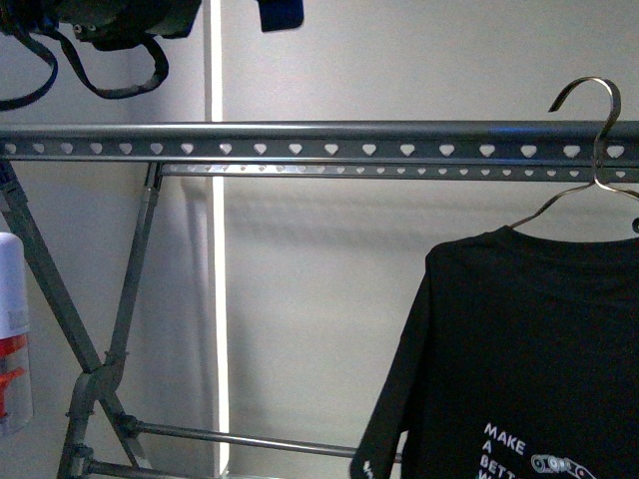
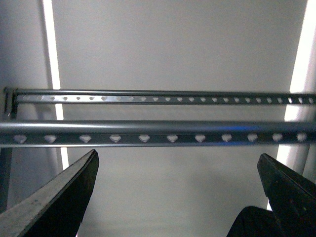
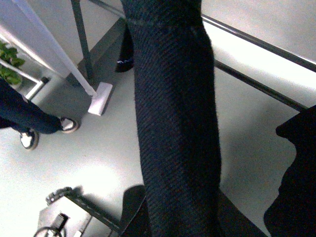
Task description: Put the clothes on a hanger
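The black T-shirt (image 1: 519,339) with white "MAKE A BETTER" print hangs on a thin wire coat hanger (image 1: 589,150) at the right of the front view, its hook at the height of the grey rack's rail (image 1: 300,140) with heart-shaped holes. Part of my left arm and gripper shows at the top left of the front view. In the right wrist view the black T-shirt (image 3: 173,123) fills the middle as a long dark fold, and my right gripper is shut on it, its jaws hidden by cloth. My left gripper (image 2: 177,173) is open and empty just below the rail (image 2: 158,132).
The rack's crossed legs (image 1: 120,329) stand at the left, with a lower bar (image 1: 240,439). A white and red object (image 1: 12,329) is at the far left edge. In the right wrist view a person's feet (image 3: 29,129) stand on the floor beside a rack leg (image 3: 81,39).
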You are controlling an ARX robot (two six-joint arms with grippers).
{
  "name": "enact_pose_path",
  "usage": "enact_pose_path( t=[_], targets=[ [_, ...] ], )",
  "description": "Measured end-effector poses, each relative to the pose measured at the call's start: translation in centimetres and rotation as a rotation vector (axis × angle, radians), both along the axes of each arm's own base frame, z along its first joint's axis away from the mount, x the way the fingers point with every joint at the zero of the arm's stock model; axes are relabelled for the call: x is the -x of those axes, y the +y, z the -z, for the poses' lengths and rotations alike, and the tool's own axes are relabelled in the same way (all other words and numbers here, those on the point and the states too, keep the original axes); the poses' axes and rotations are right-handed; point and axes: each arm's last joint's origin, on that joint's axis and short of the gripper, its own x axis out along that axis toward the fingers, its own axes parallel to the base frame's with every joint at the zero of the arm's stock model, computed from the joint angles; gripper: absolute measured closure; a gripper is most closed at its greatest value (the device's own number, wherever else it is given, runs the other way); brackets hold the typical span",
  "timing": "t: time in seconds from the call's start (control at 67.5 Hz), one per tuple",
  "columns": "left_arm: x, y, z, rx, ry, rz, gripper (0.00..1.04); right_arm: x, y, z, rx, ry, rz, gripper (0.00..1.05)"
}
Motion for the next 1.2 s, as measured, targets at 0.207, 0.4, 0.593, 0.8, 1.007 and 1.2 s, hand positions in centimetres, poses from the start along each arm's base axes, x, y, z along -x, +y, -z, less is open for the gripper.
enact_pose_path(
  t=[0.207, 0.4, 0.593, 0.8, 1.007, 1.2],
  targets=[
    [-0.8, 4.0, -1.0, 0.344, 0.176, -0.27, 0.07, -1.7, -0.2, -1.7, -0.099, 0.006, 0.141, 0.96],
    [0.5, 7.5, -0.4, 0.474, 0.206, -0.382, 0.07, -5.2, -0.6, -2.4, -0.181, 0.05, 0.326, 0.96],
    [5.1, 6.8, 1.6, 0.113, 0.325, -0.131, 0.32, -7.8, -0.7, -3.4, -0.246, 0.065, 0.408, 0.96],
    [9.2, 8.0, 8.9, -0.025, 0.351, -0.145, 0.68, -9.2, -0.4, -5.4, -0.279, 0.055, 0.451, 0.96],
    [13.0, 9.2, 14.4, -0.046, 0.369, -0.153, 1.02, -10.5, 0.4, -5.0, -0.268, 0.084, 0.458, 0.96],
    [15.4, 10.1, 17.4, -0.058, 0.376, -0.134, 1.01, -11.0, 0.3, -4.4, -0.251, 0.095, 0.475, 0.96]
  ],
)
